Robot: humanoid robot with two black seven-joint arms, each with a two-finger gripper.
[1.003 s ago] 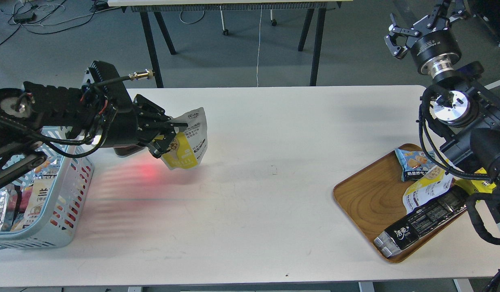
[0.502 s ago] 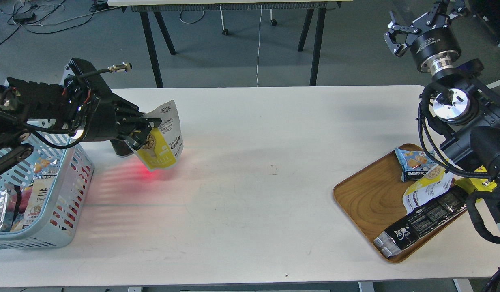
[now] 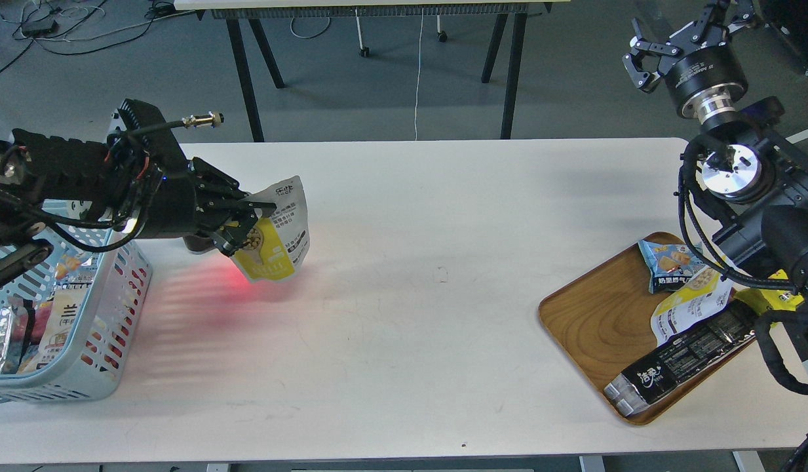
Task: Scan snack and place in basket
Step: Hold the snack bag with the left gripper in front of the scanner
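L gripper (image 3: pixel 246 219) is clamped on the puffy yellow-and-white snack pouch (image 3: pixel 276 239), holding it by its left edge so it hangs tilted above the white table (image 3: pixel 404 295). A red glow falls on the tabletop just below-left of it, prob. scanner light, which would explain why the pack is held there w/ its face exposed. Light blue slotted plastic basket (image 3: pixel 109 308) sits at the left edge, packets already inside; drop likely comes next. R gripper (image 3: pixel 672 46) is raised far right, fingers spread, holding nothing, clear of the brown wooden tray (image 3: pixel 594 321).
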